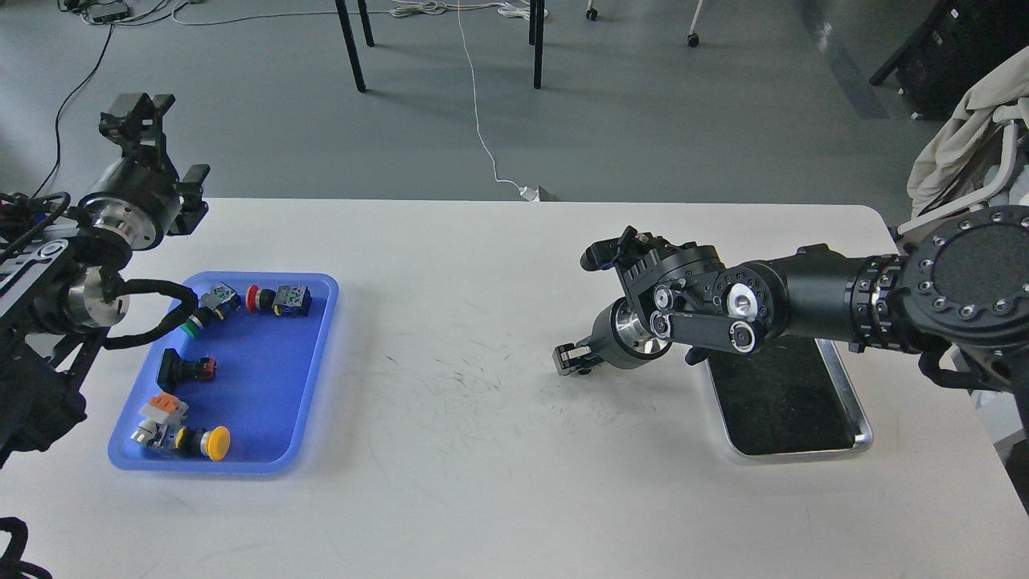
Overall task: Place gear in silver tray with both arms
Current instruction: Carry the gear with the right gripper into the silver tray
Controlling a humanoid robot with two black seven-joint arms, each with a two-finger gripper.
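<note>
The silver tray (804,452) lies at the right of the white table, its dark bottom bare where it shows; my right forearm covers its far end. My right gripper (572,359) hangs low over the table just left of that tray, small and dark, with nothing seen in it. My left gripper (138,115) is raised beyond the table's far left edge, fingers apart and empty. The gear is several push-button switches in a blue plastic tray (257,378): a yellow one (214,442), a red one (257,298), a green one (193,326).
The table's (482,466) middle shows only scuff marks. Black cables from my left arm hang over the blue tray's far left corner. Chair legs and a white cable are on the floor behind the table; a chair with cloth stands at the far right.
</note>
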